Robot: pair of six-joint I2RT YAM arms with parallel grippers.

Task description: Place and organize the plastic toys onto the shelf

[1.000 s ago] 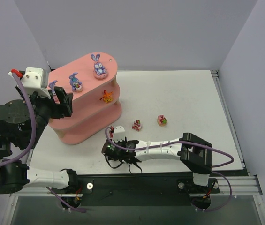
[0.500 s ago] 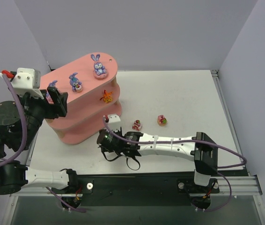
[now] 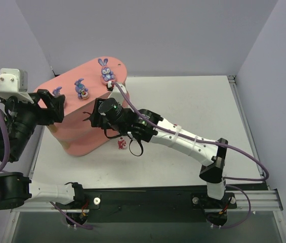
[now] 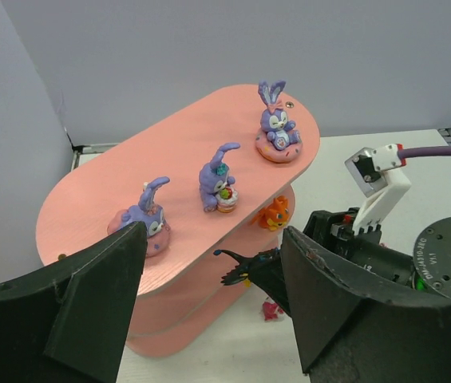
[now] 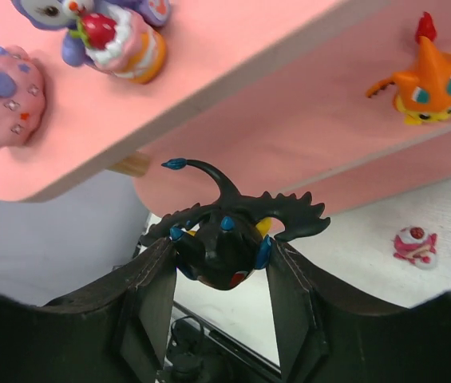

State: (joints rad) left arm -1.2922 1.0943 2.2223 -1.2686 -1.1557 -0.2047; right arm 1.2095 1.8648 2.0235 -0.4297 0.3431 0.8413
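White table (image 3: 193, 106), grey walls: from above I've got the right gripper (image 3: 94, 117) beside the shelf (image 3: 89, 76), the left wrist shows my left gripper (image 4: 209, 239) spread wide and empty, parked aside, the right wrist shows jaws closed on the black spiky toy (image 5: 225, 239), upright, I judge for sliding into the shelf

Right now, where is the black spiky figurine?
In the right wrist view, the right tool grips the black figurine below the shelf's top board, lower left of the orange figurine.
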